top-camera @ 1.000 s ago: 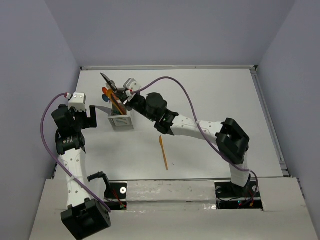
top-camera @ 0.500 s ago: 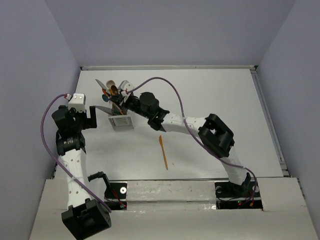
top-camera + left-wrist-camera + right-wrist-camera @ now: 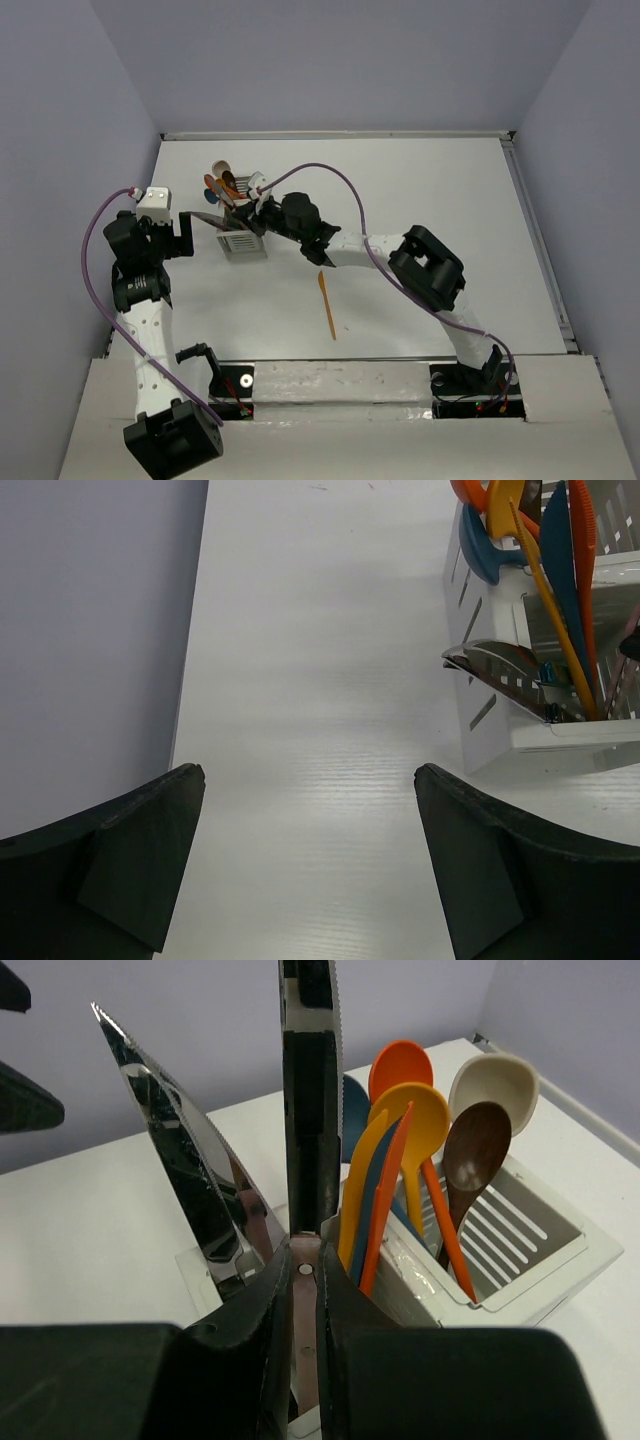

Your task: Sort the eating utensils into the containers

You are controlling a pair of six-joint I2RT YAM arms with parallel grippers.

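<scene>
Right gripper [image 3: 303,1260] clamped tight on a silver knife [image 3: 305,1110], pinched at the handle, serrated blade straight up at centre of the wrist view. Handle looks pinkish between the fingers, hard to be sure.

Change over the last second: the right arm folded in and came down. The knife had been carried high, blade slanting to the upper left above the white caddy [image 3: 243,243]; now it is upright and the gripper sits low at the caddy's near compartment, left-centre of the top view. So the insert is underway, not yet let go. Can't tell whether the handle has bottomed out.

In the caddy, a second silver knife [image 3: 190,1170] leans left just beside the held one. Orange spoon [image 3: 400,1065], beige spoon [image 3: 495,1080] and brown spoon [image 3: 475,1155] stand in the far compartments at upper right.

One loose orange utensil [image 3: 326,305] lies on the table [image 3: 450,200], lower centre, unmoved, well apart from the caddy. Judged the last piece left.

Left gripper [image 3: 308,780] wide open, empty, parked just left of the caddy, no change.
</scene>
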